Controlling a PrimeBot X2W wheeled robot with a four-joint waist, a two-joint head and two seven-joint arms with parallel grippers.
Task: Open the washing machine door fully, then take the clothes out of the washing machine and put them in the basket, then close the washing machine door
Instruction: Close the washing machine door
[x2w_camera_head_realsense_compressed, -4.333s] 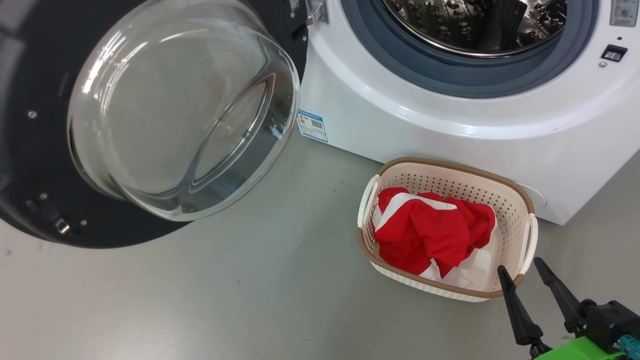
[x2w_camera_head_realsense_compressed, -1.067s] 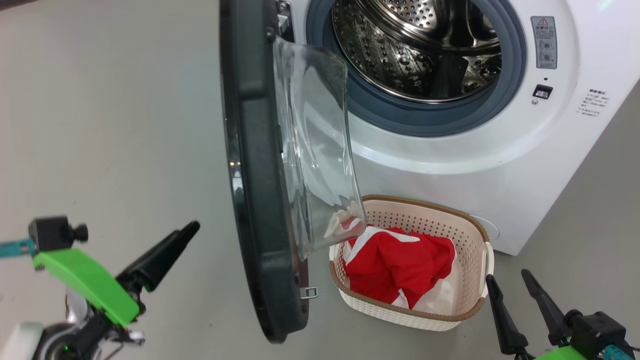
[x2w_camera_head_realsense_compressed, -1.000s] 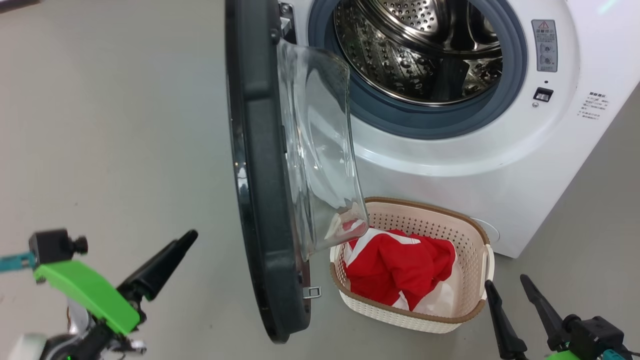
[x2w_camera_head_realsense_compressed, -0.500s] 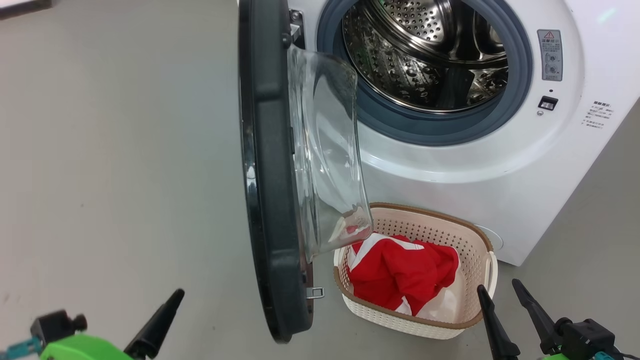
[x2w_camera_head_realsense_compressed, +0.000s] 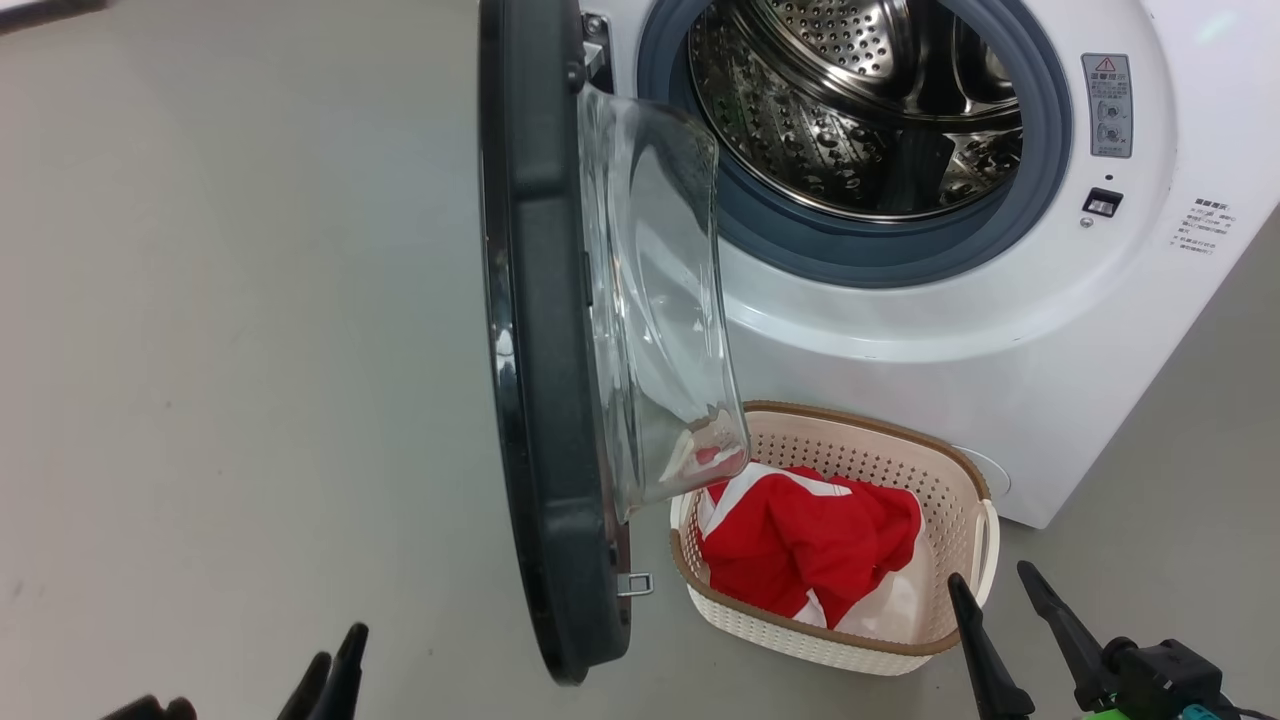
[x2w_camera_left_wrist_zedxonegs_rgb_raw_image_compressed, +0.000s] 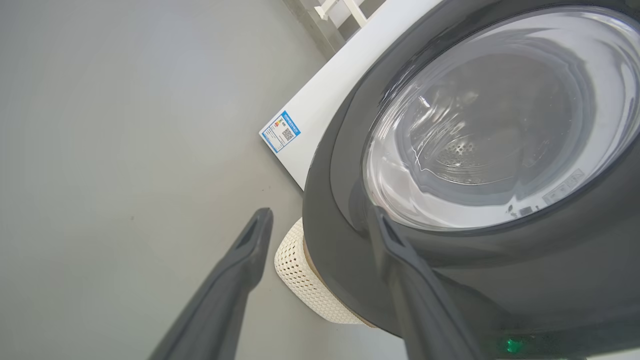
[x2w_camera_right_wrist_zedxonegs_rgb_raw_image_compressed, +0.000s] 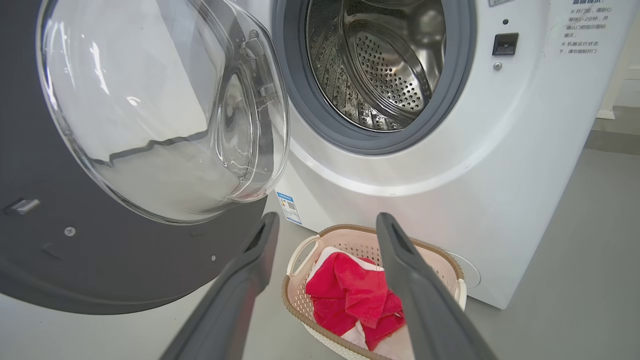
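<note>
Grey floor (x2w_camera_head_realsense_compressed: 250, 300) bears the basket (x2w_camera_head_realsense_compressed: 870, 445) with the clothes (x2w_camera_head_realsense_compressed: 810, 550), five o'clock of the washing machine door (x2w_camera_head_realsense_compressed: 540, 350). Left gripper (x2w_camera_head_realsense_compressed: 340, 643) and right gripper (x2w_camera_head_realsense_compressed: 990, 574) gape empty; closing, its glass (x2w_camera_head_realsense_compressed: 660, 300) may hit the basket.

Washing machine (x2w_camera_head_realsense_compressed: 900, 340): white front-loader on the grey floor (x2w_camera_head_realsense_compressed: 250, 350). Perforated steel drum (x2w_camera_head_realsense_compressed: 860, 100) is exposed, with a grey rubber ring (x2w_camera_head_realsense_compressed: 850, 262) around the opening and a small blue label (x2w_camera_left_wrist_zedxonegs_rgb_raw_image_compressed: 280, 131) low on the front, hinge side.
Door (x2w_camera_head_realsense_compressed: 545, 400): round, glossy black rim, bulging clear glass bowl (x2w_camera_head_realsense_compressed: 660, 300). It's swung out roughly square to the machine front, edge-on in the head view.
Basket (x2w_camera_head_realsense_compressed: 860, 425): cream, perforated sides, brown rim, white handles. Upright on the floor, just in front of the machine's base, beside the door's lower edge.
Clothes (x2w_camera_head_realsense_compressed: 800, 540): red with white panels, a crumpled bundle inside the basket, sitting below its rim.
</note>
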